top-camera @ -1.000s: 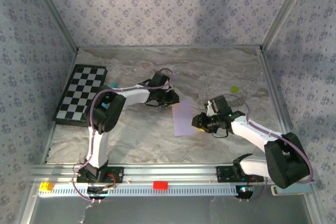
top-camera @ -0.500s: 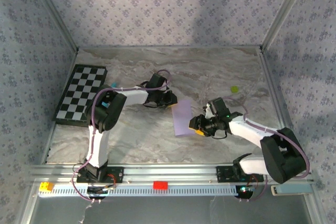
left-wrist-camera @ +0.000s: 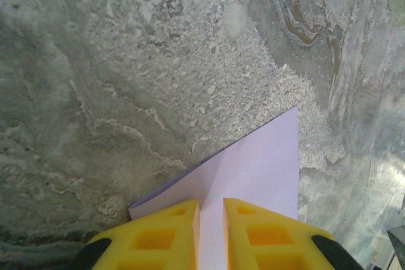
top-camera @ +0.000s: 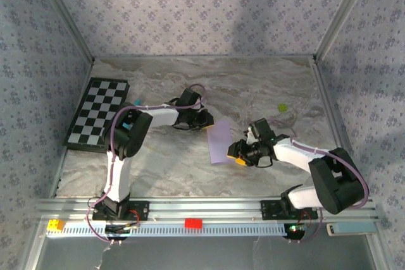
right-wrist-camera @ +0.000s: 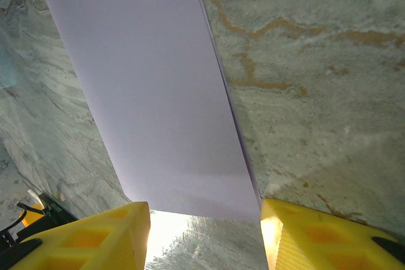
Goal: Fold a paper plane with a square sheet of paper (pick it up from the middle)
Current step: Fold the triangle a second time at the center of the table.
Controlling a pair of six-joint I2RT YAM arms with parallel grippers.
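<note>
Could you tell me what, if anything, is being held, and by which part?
The left gripper is slightly open over the lilac paper, not holding it; the right gripper is open, holding nothing.

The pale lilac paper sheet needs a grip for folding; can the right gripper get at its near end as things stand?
Probably yes: the right gripper stands open, the pale lilac paper sheet ending just ahead between its fingers, nothing in between.

I'm easing the right gripper [top-camera: 235, 152] closer to the square sheet of paper [top-camera: 219, 141] and opening its jaws wider, the sheet's near edge coming just between them.
</note>
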